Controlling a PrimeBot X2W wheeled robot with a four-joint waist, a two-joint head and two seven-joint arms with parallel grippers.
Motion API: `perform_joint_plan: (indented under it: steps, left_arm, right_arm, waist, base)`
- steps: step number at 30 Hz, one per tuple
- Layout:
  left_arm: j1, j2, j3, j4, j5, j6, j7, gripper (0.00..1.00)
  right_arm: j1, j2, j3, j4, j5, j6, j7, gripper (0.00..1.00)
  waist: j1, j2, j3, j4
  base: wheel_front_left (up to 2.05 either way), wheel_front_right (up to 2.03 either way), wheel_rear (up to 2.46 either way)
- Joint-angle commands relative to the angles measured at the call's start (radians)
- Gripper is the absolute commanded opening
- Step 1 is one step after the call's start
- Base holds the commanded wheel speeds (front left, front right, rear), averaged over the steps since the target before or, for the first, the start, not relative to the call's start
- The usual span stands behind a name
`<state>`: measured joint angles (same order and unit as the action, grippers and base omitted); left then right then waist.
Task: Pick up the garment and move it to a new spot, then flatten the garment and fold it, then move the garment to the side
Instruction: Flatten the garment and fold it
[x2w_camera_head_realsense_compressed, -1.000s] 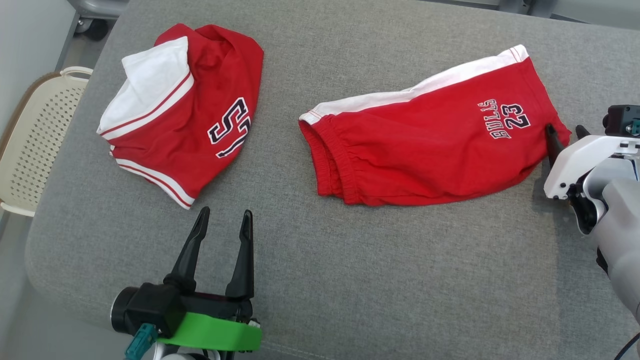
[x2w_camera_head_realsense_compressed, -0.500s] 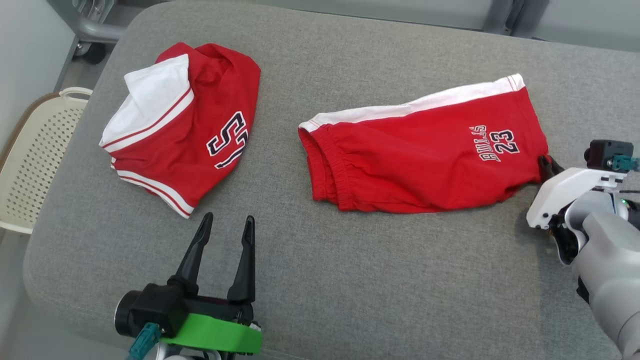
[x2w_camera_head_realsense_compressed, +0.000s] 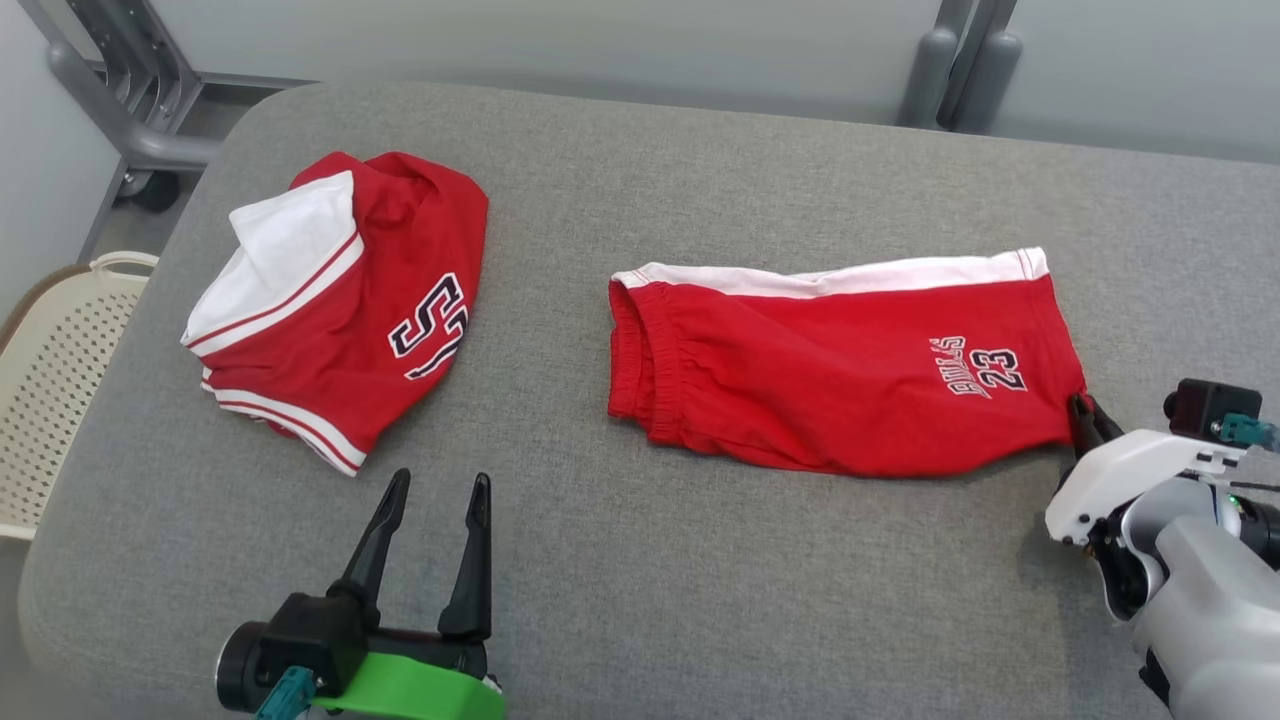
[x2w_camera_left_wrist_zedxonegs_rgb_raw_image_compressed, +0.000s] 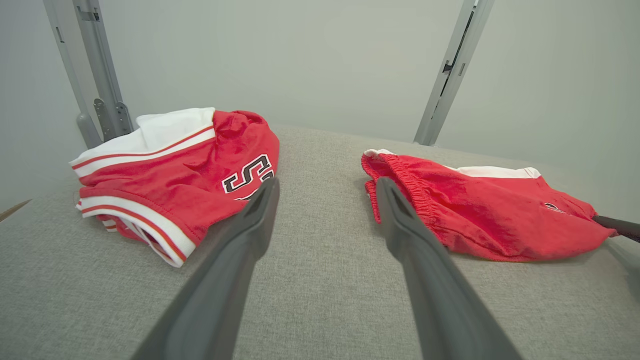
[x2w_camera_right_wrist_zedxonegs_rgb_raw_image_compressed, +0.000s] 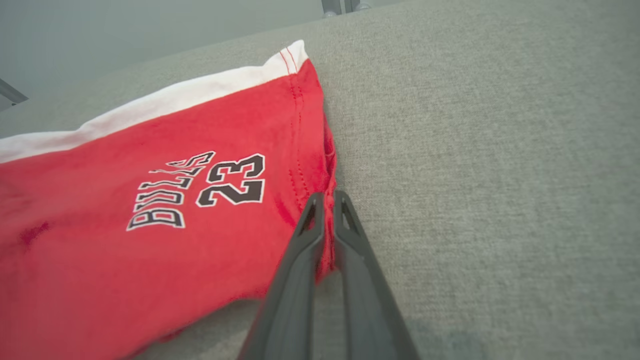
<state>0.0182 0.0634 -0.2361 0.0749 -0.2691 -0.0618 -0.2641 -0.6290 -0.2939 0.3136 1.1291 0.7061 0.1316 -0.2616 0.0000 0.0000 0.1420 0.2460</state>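
Here the red shorts (x2w_camera_head_realsense_compressed: 840, 390) lie spread on the grey padded surface (x2w_camera_head_realsense_compressed: 700, 600), right of the middle in the head view. The waistband is toward the left, and the leg hem with the white side stripe and the "BULLS 23" print is toward the right. The right gripper (x2w_camera_right_wrist_zedxonegs_rgb_raw_image_compressed: 327, 200) has its two dark fingers pressed together on the near corner of that hem, with a pinch of red cloth caught between them; the rest of the shorts rests on the surface. The left gripper (x2w_camera_head_realsense_compressed: 438, 482) hovers near the front edge of the surface, its fingers spread apart with nothing between them. A crumpled red-and-white jersey (x2w_camera_head_realsense_compressed: 330, 310) lies well apart from the shorts, to the left. A pale perforated basket (x2w_camera_head_realsense_compressed: 50, 400) stands beside the surface's left edge.
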Motion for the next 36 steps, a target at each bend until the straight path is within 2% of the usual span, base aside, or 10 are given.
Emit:
perform_joint_plan:
  steps: [1,8,9,10,16,22,23,28,36]
  left_arm:
    - [0.019,0.01,0.005,0.005,-0.002,0.0,0.0,1.0]
    - [0.023,0.02,0.011,0.018,-0.013,0.011,0.004,1.0]
    - [0.024,0.021,0.01,0.019,-0.013,0.011,0.005,1.0]
    - [0.025,0.022,0.01,0.02,-0.013,0.012,0.005,1.0]
    - [0.03,0.024,0.015,0.029,-0.018,0.025,0.006,1.0]
    - [0.044,0.025,0.047,0.047,-0.043,0.062,0.03,1.0]
    - [0.054,0.029,0.068,0.053,-0.062,0.075,0.039,1.0]
    - [0.066,0.056,0.094,0.072,-0.062,0.084,0.031,1.0]
    - [0.088,0.093,0.094,0.104,-0.059,0.059,0.018,1.0]
  right_arm:
    - [0.026,0.0,-0.016,-0.013,-0.022,-0.002,-0.003,0.0]
    - [0.137,0.038,-0.156,-0.068,-0.158,-0.002,-0.003,0.0]
    - [0.145,0.047,-0.176,-0.081,-0.174,-0.002,-0.003,0.15]
    - [0.156,0.056,-0.195,-0.091,-0.192,-0.002,-0.003,1.0]
    - [0.204,0.084,-0.306,-0.167,-0.32,-0.002,-0.003,1.0]
    - [0.277,0.14,-0.4,-0.322,-0.461,-0.002,-0.003,1.0]
    - [0.333,0.18,-0.4,-0.424,-0.498,-0.002,-0.003,1.0]
    - [0.438,0.212,-0.355,-0.576,-0.531,-0.002,0.0,1.0]
    - [0.567,0.228,-0.27,-0.796,-0.544,-0.002,0.064,1.0]
  waist:
    - [0.0,0.0,-0.021,-0.015]
    - [0.0,0.0,-0.047,-0.03]
    - [0.0,0.0,-0.049,-0.032]
    - [0.0,0.0,-0.051,-0.033]
    - [0.0,0.0,-0.071,-0.045]
    - [0.0,0.0,-0.11,-0.075]
    - [0.0,0.0,-0.133,-0.097]
    - [0.0,0.0,-0.172,-0.139]
    - [0.0,0.0,-0.209,-0.214]
  base:
    - [0.0,0.0,0.0]
    - [0.0,0.0,0.0]
    - [0.0,0.0,0.0]
    - [0.0,0.0,0.0]
    - [0.0,0.0,0.0]
    - [0.0,0.0,0.0]
    - [0.0,0.0,0.0]
    - [0.0,0.0,0.0]
    - [0.0,0.0,0.0]
